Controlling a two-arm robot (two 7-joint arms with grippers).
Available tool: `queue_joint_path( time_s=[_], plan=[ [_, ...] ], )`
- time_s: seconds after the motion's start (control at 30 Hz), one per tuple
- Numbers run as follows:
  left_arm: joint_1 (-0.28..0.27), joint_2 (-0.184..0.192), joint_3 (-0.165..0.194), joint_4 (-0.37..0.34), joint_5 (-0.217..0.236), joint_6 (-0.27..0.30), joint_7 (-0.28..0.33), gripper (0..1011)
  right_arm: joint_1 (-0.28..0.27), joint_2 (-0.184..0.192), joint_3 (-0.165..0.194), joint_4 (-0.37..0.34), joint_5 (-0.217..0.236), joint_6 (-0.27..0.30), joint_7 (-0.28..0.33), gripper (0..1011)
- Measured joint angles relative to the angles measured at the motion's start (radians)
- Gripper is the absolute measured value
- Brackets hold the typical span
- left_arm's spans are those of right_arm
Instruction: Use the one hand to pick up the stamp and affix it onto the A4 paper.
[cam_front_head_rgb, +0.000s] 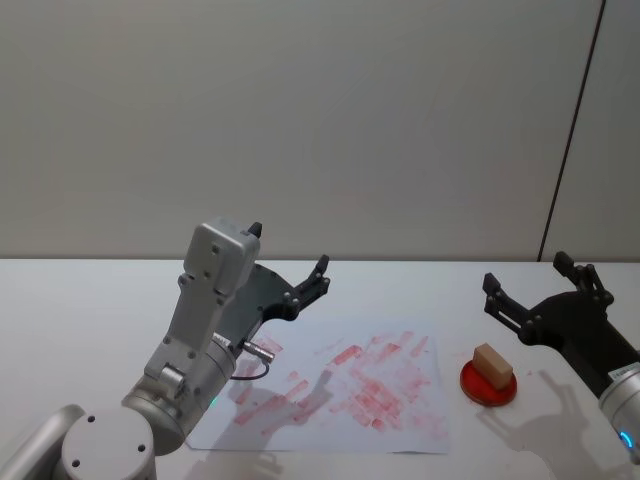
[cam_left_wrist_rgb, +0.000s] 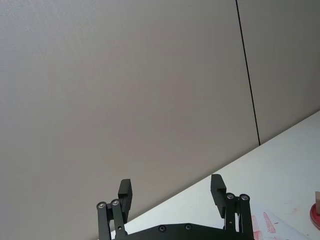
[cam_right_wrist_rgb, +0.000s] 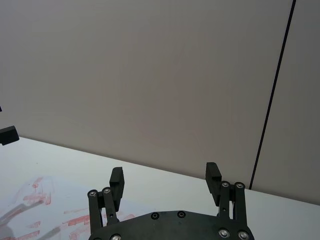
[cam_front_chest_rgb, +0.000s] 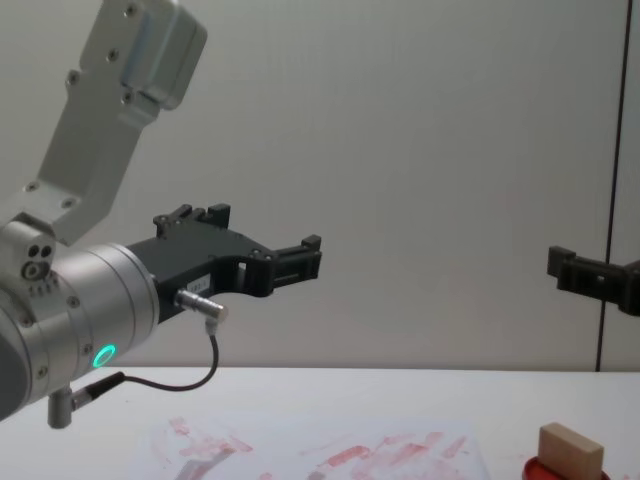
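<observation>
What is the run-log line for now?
stamp on ink pad | A4 paper flat, red-marked | left gripper open, raised | right gripper open, raised

A bare robotics test lab: a silver robot arm (cam_front_head_rgb: 200, 330) reaches over a white table (cam_front_head_rgb: 80, 300) set against blank grey wall panels (cam_front_head_rgb: 300, 120).

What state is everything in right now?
stamp: loose, sitting on the ink pad
ink pad: right of the paper, stamp on top
A4 paper: flat, smeared with red marks
left hand: open, empty, raised
right hand: open, empty, raised near the stamp
</observation>
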Motion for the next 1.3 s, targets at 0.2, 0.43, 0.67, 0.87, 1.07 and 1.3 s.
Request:
queue_joint_path(
  time_s=[0.2, 0.43, 0.67, 0.87, 1.07, 1.3],
  plan=[
    [0.000, 0.000, 0.000, 0.000, 0.000, 0.000, 0.000, 1003, 0.000, 0.000, 0.000, 0.000, 0.000, 0.000, 0.000, 1001],
    [0.000, 0.000, 0.000, 0.000, 0.000, 0.000, 0.000, 1002, 0.000, 0.000, 0.000, 0.000, 0.000, 0.000, 0.000, 1001],
    [0.000, 0.000, 0.000, 0.000, 0.000, 0.000, 0.000, 1002, 0.000, 0.000, 0.000, 0.001, 0.000, 0.000, 0.001, 1001],
    [0.000, 0.000, 0.000, 0.000, 0.000, 0.000, 0.000, 1003, 0.005, 0.000, 0.001, 0.013, -0.002, 0.014, 0.014, 1001],
    [0.000, 0.000, 0.000, 0.000, 0.000, 0.000, 0.000, 1002, 0.018, 0.001, 0.001, 0.049, -0.015, 0.040, 0.047, 1001],
    [0.000, 0.000, 0.000, 0.000, 0.000, 0.000, 0.000, 1003, 0.032, 0.001, 0.000, 0.088, -0.031, 0.060, 0.082, 1001]
  ],
)
